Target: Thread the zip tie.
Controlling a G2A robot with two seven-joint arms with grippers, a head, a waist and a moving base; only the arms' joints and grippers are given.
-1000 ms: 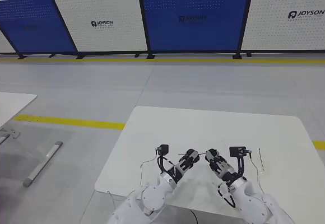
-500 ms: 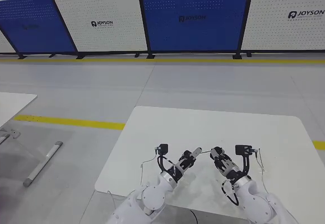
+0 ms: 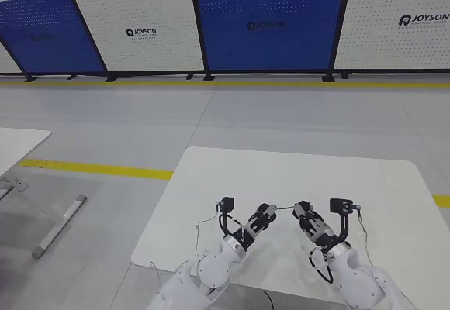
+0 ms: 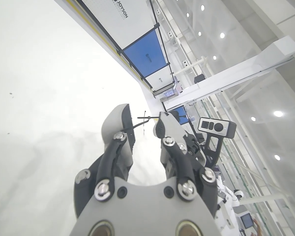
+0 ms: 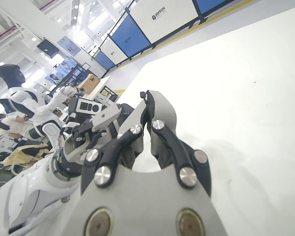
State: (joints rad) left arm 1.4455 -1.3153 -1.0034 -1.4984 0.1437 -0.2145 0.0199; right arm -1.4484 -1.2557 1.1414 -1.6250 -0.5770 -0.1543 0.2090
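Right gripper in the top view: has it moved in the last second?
Yes. The right gripper has shifted slightly toward the right edge of the table.

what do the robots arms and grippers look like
White shells cover the left arm and right arm. The left gripper and right gripper match: grey metal bodies, black linkage bars with silver screws, two curved grey fingers with black ribbed pads. A dark camera box rides each wrist.

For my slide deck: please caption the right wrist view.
Right tool shut on a black zip tie over the white table.
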